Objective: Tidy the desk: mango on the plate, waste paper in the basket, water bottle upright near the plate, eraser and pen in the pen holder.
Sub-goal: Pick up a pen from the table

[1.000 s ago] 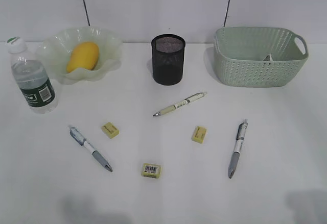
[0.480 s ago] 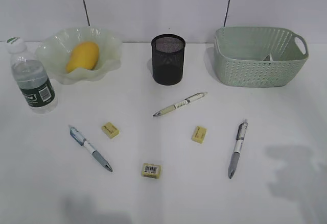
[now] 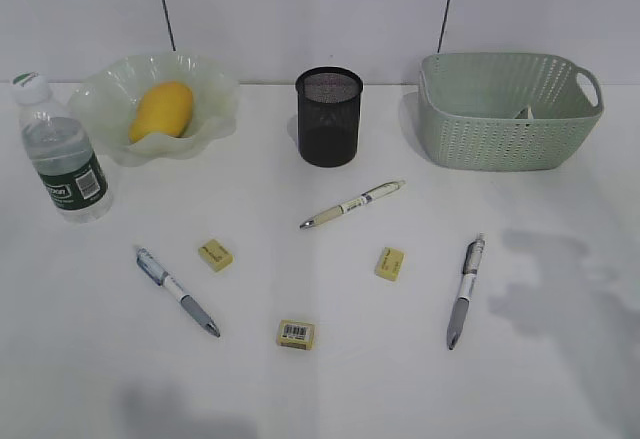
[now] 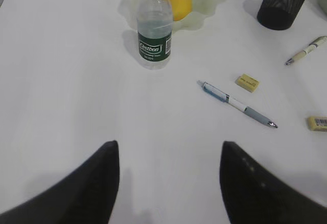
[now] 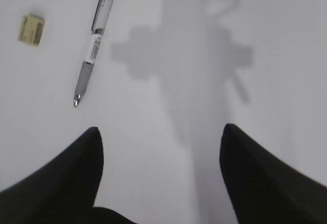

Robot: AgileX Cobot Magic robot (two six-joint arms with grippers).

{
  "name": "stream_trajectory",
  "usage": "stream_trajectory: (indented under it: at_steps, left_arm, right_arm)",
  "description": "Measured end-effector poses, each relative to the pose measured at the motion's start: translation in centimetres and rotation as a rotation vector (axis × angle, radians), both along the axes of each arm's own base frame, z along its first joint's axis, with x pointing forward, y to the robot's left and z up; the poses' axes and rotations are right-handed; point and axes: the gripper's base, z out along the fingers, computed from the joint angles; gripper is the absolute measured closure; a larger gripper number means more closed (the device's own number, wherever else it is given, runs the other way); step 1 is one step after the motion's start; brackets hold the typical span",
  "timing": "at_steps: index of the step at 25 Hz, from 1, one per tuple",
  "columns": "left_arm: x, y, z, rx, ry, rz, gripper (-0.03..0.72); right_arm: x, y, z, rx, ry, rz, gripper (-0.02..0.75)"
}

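Note:
The mango lies on the ruffled green plate. The water bottle stands upright left of the plate. The black pen holder stands at the back middle. The basket is at the back right with a bit of white paper inside. Three pens and three yellow erasers lie on the desk. Neither gripper shows in the exterior view. My left gripper is open over bare desk. My right gripper is open, right of the grey pen.
A shadow of the right arm falls on the desk at the right. Two dark cables run up the back wall. In the left wrist view the bottle, a pen and an eraser lie ahead.
The right arm's shadow has grown and moved left and up across the right side of the desk. The objects have not moved.

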Motion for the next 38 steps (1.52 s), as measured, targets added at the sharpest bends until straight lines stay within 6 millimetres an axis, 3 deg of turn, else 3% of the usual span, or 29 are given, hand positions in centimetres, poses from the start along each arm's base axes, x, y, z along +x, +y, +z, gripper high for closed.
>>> stream_trajectory:
  at_steps: [9, 14, 24, 38]
  left_arm:
    - [0.0, 0.0, 0.0, 0.001, 0.000, 0.001, 0.222]
    - [0.0, 0.0, 0.0, 0.001, 0.000, 0.001, 0.236]
    - [0.0, 0.0, 0.0, 0.001, 0.000, 0.001, 0.263]
    - [0.0, 0.0, 0.0, 0.001, 0.000, 0.001, 0.263]
  right_arm:
    - [5.6, 0.3, -1.5, 0.012, 0.130, -0.133, 0.176]
    - [7.7, 2.4, -2.4, -0.011, 0.162, -0.096, 0.176]
    - [11.0, 7.8, -4.8, -0.030, 0.202, -0.069, 0.207]
    - [13.2, 9.5, -10.1, 0.032, 0.330, -0.132, 0.345]
